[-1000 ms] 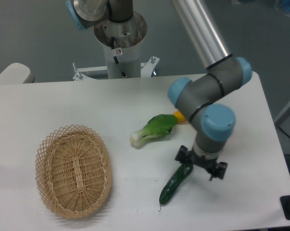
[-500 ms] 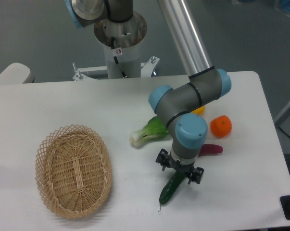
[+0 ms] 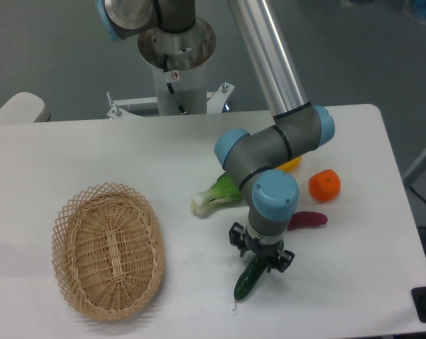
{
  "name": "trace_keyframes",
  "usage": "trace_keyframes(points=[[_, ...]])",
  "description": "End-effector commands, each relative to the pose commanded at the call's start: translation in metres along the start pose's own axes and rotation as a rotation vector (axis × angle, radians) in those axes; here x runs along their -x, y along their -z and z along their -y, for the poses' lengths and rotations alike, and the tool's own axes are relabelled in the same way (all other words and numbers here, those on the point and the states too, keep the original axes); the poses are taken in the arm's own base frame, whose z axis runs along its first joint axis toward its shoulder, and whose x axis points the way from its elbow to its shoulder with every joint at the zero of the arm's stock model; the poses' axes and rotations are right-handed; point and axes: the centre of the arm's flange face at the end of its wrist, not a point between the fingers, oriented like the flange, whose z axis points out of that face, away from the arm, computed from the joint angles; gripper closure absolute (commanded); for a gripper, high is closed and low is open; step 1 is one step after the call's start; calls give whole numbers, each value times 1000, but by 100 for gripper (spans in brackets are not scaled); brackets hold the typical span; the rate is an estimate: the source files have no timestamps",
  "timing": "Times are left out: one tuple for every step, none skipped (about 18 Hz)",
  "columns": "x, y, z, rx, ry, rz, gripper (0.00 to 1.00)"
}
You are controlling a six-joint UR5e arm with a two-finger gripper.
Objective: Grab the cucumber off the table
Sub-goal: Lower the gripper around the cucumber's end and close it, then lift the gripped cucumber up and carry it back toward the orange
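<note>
On the left of the large white tabletop (image 3: pixel 71 152) lies an oval woven wicker basket (image 3: pixel 107 251), apart from everything else. Right of it, about mid-table, a leafy green-and-white bok choy (image 3: pixel 214 195) lies with its pale stalk end pointing left, partly hidden behind the arm. Nearer the front edge lies the long, slim, dark green cucumber (image 3: pixel 246 280), slanting from its thin stem tip at near left up toward far right, where its upper end disappears under the black two-finger gripper (image 3: pixel 261 257). Over the last second the arm has swung leftward and settled lower, so the gripper now sits straight over the cucumber's upper part, its fingers straddling the vegetable on either side. Whether the jaws have actually pinched the cucumber cannot be told from this view; they look set around it rather than clearly clamped. The cucumber itself lies on the table in the same place as a second ago, so the lift has not begun. Further right, uncovered by the arm's shift, are a short purple sweet potato (image 3: pixel 309 219), a round orange fruit (image 3: pixel 324 185) and a sliver of something yellow (image 3: pixel 291 165) behind the elbow. Squeezing and raising seem the remaining steps.
</note>
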Motion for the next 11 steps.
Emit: trace_keyframes(points=[[1,3,0,-2,-3,4,73],[2,6,-1,-6,-10,8,76],[4,12,-1,-8,-18,12,77],[7,17,-1,-9,-21,16,79],[10,25,0,-16,-22,27,79],[15,32,-3,-23,-18,34,79],[19,38,-7,-26,-15,43,80],[22,47,-11,-33,-22,56,81],[24,53,-13,-35,-41,60,81],[25,61,-13,-41,-69,70,81],[31,70,-17,-55,-79,76,81]])
